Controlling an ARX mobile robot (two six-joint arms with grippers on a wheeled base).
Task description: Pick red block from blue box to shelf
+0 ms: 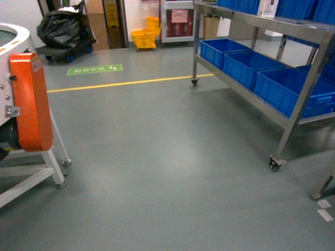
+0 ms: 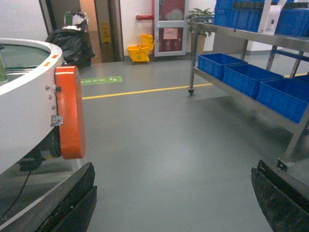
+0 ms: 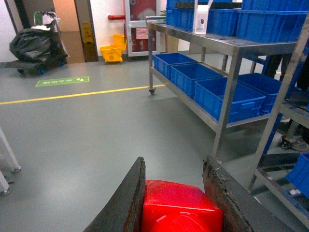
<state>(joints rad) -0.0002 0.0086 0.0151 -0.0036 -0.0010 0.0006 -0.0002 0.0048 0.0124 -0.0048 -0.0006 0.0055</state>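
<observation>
In the right wrist view my right gripper (image 3: 174, 162) is shut on the red block (image 3: 181, 205), glossy and cube-shaped, clamped between the two dark fingers above the grey floor. The steel shelf (image 3: 227, 96) stands ahead and to the right of it, some way off. My left gripper (image 2: 174, 169) is open, its fingers far apart over bare floor with nothing between them. The shelf (image 1: 304, 94) fills the right side of the head view, and it shows in the left wrist view at the right (image 2: 251, 36). Neither gripper appears in the head view. The blue box is out of view.
Royal-blue crates (image 1: 246, 65) line the shelf's lower tier. A white machine with an orange panel (image 1: 31, 104) on a wheeled frame stands at the left. A yellow floor line (image 1: 125, 82), a yellow mop bucket (image 1: 145, 37) and a black bag (image 1: 63, 29) lie beyond.
</observation>
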